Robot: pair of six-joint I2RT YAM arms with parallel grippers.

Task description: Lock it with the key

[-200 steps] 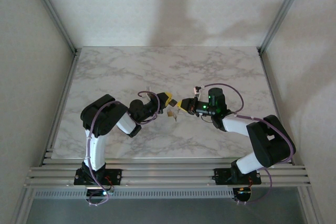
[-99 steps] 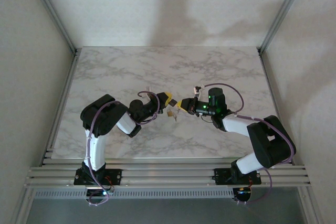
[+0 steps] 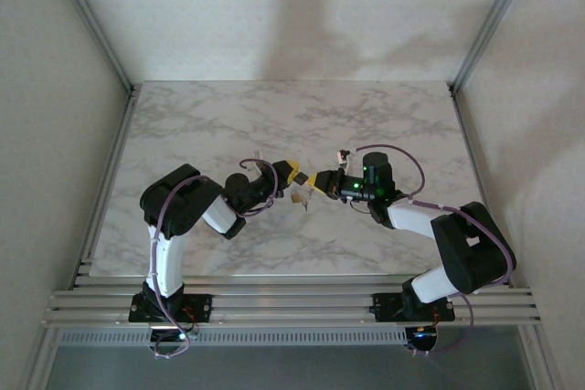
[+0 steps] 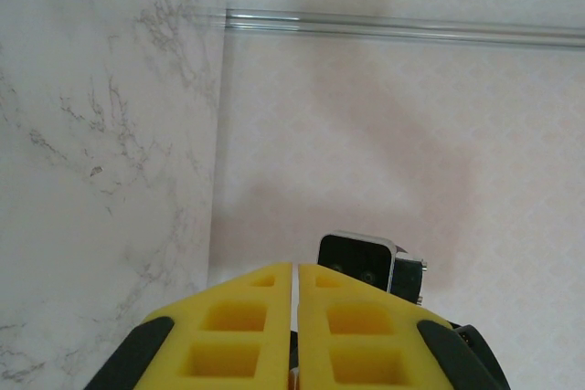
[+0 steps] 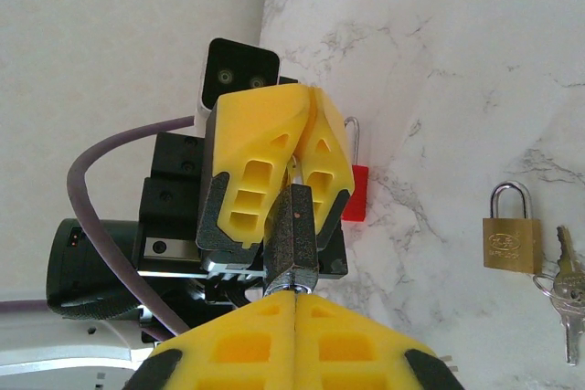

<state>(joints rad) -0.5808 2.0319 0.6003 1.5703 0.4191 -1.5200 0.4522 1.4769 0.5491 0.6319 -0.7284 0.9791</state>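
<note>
Currently the two arms meet above the middle of the desk (image 5: 475,61), tip against tip, with the dark padlock (image 5: 291,235) held in the air between them. The jaws of the right gripper (image 5: 292,312) are pressed fully together on a thin silvery piece at the near end of the lock body. I judge this to be the key (image 5: 293,291), already seated in the keyhole, though very little of it is visible. The jaws of the left gripper (image 5: 294,171) are almost together as well, with only a hairline gap, and they pinch the far end of the lock, probably its shackle; I cannot tell this for sure. A brass padlock (image 5: 509,235) with its own bunch of keys (image 5: 565,303) lies on the marble to the side, well apart, and a red padlock (image 5: 356,194) lies behind the left gripper. The next move, as I judge it, is turning the key, and here is the risk. The left jaws grip only a thin part, so the body may rotate together with the key instead of resisting it. The key may also slip between the soft yellow pads, or bend if the two wrists are not on one axis. If either grip fails, the lock falls on the desk.
</note>
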